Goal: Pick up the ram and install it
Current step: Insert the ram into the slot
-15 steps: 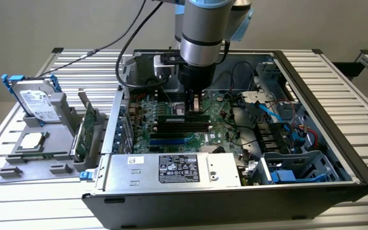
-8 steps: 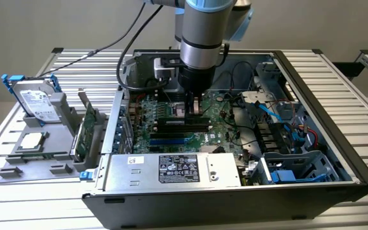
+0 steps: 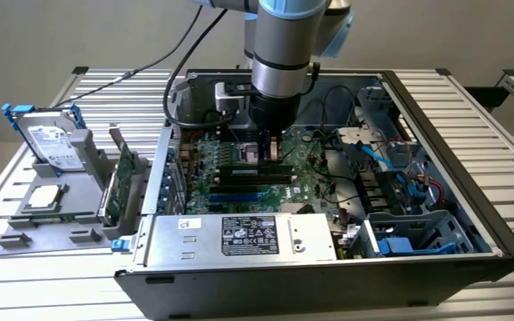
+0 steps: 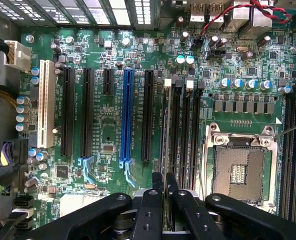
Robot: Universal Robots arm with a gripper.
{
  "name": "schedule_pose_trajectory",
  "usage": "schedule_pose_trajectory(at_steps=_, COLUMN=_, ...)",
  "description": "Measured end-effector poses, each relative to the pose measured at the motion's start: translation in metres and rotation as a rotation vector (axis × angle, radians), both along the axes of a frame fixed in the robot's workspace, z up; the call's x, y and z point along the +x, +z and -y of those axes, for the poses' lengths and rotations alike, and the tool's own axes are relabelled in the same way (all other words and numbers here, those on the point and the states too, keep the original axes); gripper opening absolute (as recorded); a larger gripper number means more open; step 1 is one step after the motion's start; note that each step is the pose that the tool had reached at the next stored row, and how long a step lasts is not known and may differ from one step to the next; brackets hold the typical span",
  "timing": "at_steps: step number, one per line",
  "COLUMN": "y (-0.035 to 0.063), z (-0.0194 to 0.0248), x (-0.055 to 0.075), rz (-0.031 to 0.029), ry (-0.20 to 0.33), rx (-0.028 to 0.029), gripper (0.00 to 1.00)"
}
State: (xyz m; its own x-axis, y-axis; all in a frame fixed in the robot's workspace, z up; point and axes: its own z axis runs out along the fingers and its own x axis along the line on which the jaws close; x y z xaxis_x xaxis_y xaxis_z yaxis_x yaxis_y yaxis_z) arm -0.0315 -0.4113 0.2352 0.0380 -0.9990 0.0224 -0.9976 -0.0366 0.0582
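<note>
Ram [image 3: 243, 172] clamped edge-on in near-shut tool [image 3: 270, 159], directly beneath it, low over memory slots [image 4: 185, 130] mid-board; long axis lying 9-to-3 o'clock across exterior view, seemingly parallel to those slots

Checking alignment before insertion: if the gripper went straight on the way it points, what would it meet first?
Probably the memory slots on the motherboard, directly below the gripper. The ram it seems to hold would touch them first; which slot is unclear.

open computer case [image 3: 458, 162], motherboard [image 4: 106, 125], blue slot [image 4: 127, 117], empty processor socket [image 4: 239, 172], hard drive [image 3: 50, 144]
</note>
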Motion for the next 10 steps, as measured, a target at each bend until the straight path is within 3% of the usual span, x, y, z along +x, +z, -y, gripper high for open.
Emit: schedule_pose_trajectory(at_steps=10, y=-0.0032, z=0.0, x=0.0, rz=-0.0001, ry=0.003, rx=-0.0003, gripper=0.14)
